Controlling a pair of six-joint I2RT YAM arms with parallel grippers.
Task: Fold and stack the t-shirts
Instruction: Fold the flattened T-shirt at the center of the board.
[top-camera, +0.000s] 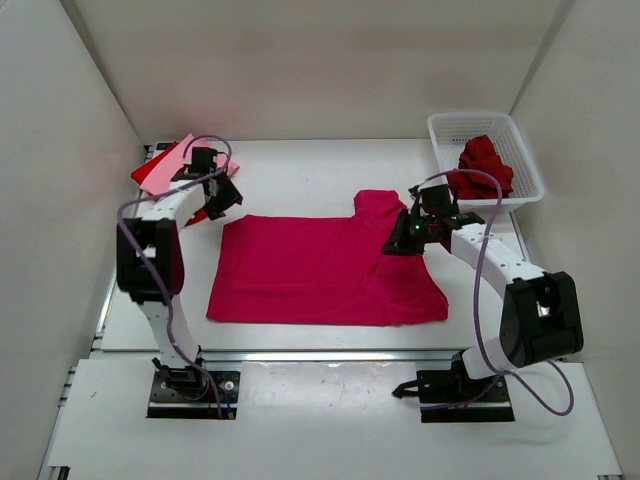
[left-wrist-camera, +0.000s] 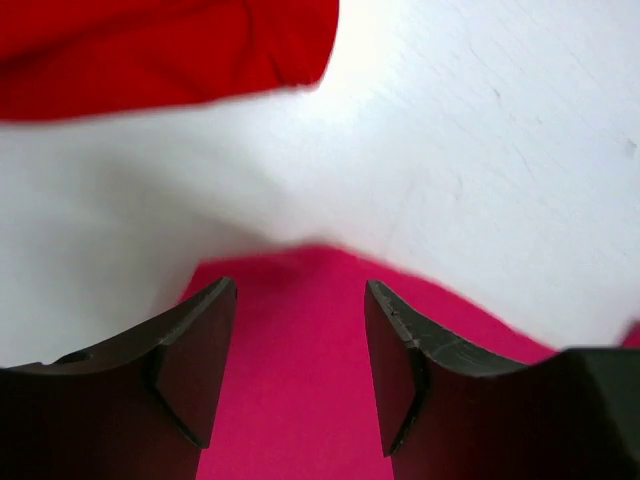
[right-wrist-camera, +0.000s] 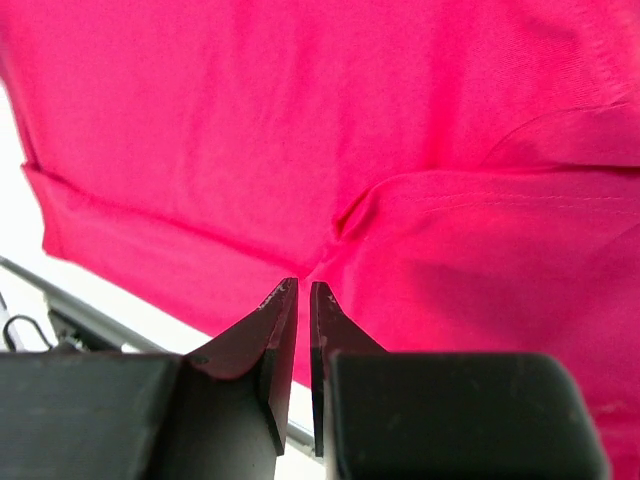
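Observation:
A magenta t-shirt (top-camera: 320, 270) lies spread across the middle of the table, its right part folded over. My right gripper (top-camera: 398, 242) hovers over that right part; in the right wrist view its jaws (right-wrist-camera: 304, 288) are shut above the magenta cloth (right-wrist-camera: 300, 120). My left gripper (top-camera: 222, 205) hovers at the shirt's far left corner. Its fingers (left-wrist-camera: 300, 290) stand apart over the magenta cloth (left-wrist-camera: 300, 400) without gripping it. A bright red t-shirt (top-camera: 150, 172) and a light pink one (top-camera: 185, 150) lie at the far left. The red one (left-wrist-camera: 150, 50) shows ahead of the left fingers.
A white lattice basket (top-camera: 440, 125) stands at the far right corner with a dark red t-shirt (top-camera: 485, 165) bunched inside. White walls enclose the table on three sides. A metal rail (top-camera: 300, 355) runs along the table's near edge.

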